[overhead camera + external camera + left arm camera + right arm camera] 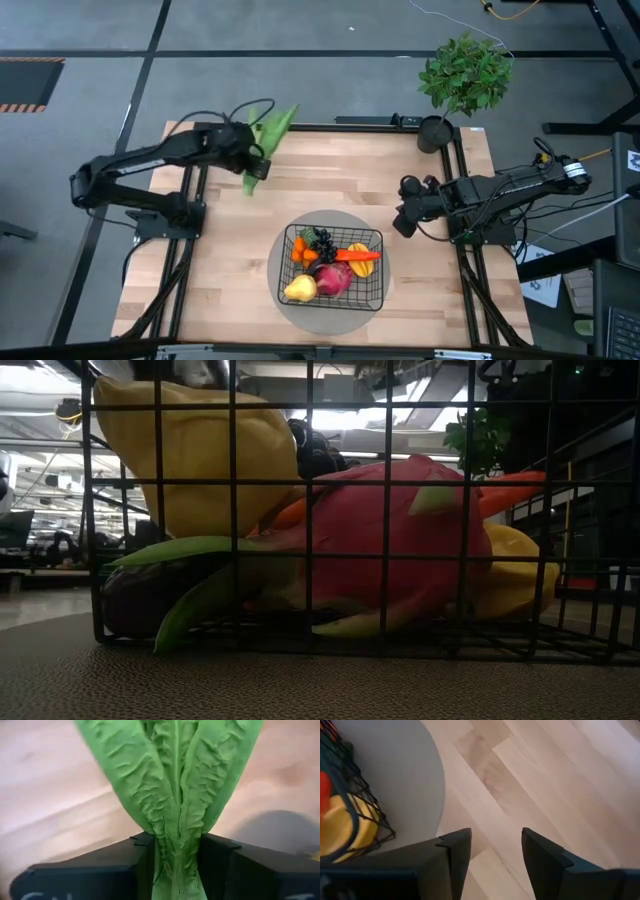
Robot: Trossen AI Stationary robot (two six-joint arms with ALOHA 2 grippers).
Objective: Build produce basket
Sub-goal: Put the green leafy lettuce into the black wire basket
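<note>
The black wire-mesh basket (pixel 333 265) stands on a grey round mat (pixel 282 300) at the table's near middle. It holds a yellow fruit (pixel 299 289), a pink dragon fruit (pixel 333 277), a carrot (pixel 358 255), dark grapes (pixel 318 240) and orange clusters (pixel 303 250). My left gripper (pixel 258 160) is at the far left of the table, shut on a long green lettuce (pixel 268 140). My right gripper (pixel 403 221) is open and empty, right of the basket. My left gripper pinches the long green lettuce between its two fingers near one end (pixel 175 855). The crinkled leaves (pixel 175 775) fan out beyond the fingers. In the high view the lettuce's short end (pixel 250 184) sticks out on the near side of the gripper.
A leafy green plant in a black pot (pixel 452 90) stands at the table's far right corner. Bare wooden tabletop (pixel 230 260) lies between the left gripper and the basket. The low view looks through the basket's grid side (pixel 385 510) at the produce.
</note>
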